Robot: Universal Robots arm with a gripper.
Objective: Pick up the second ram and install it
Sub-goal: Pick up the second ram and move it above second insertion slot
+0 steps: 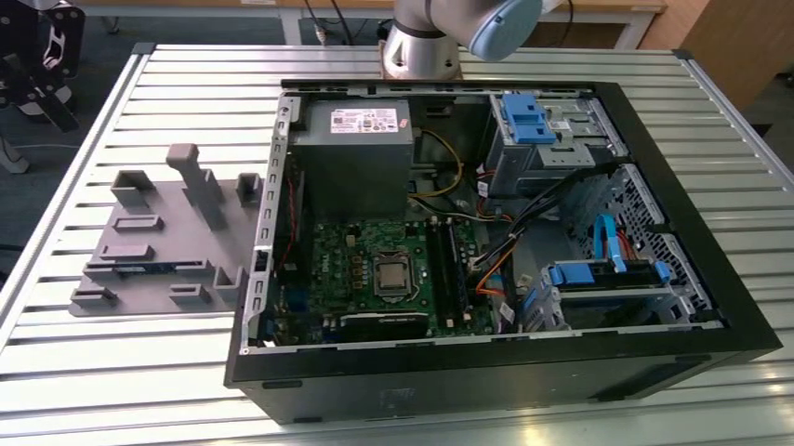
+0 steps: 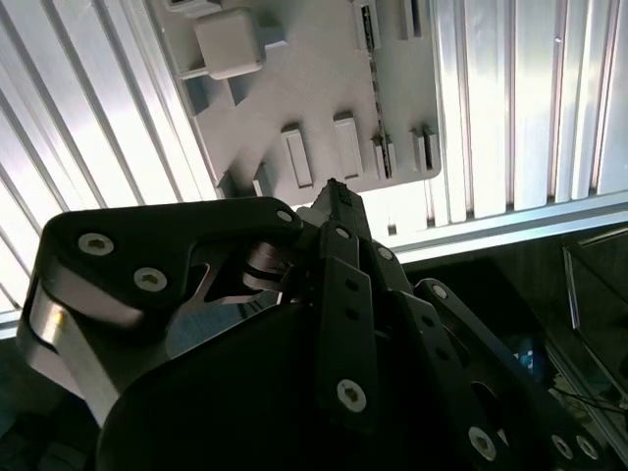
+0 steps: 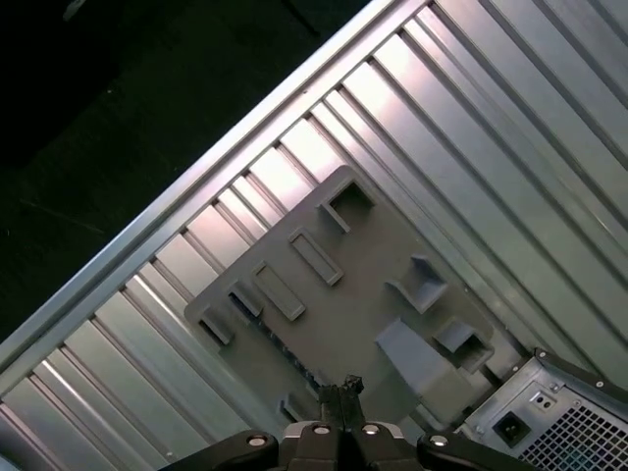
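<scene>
The slatted metal surface [image 1: 186,84] carries a grey fixture [image 1: 162,251] beside an open computer case [image 1: 496,372]. The second ram [image 1: 134,269] sits half-sunk in a fixture slot, barely visible. Above the fixture, the end effector [image 3: 340,391] has its fingers together, empty.

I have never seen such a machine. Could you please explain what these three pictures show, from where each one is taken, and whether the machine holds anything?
It is one robot arm at a slatted metal table. The exterior view, from a camera off the arm, shows an open computer case with a green motherboard inside. On that view's left stands a grey fixture, where a thin blue-green ram lies. The two wrist views come from cameras on the arm, looking past its black end effector down at the fixture. The end effector is shut and holds nothing; the ram is not yet picked up.
</scene>
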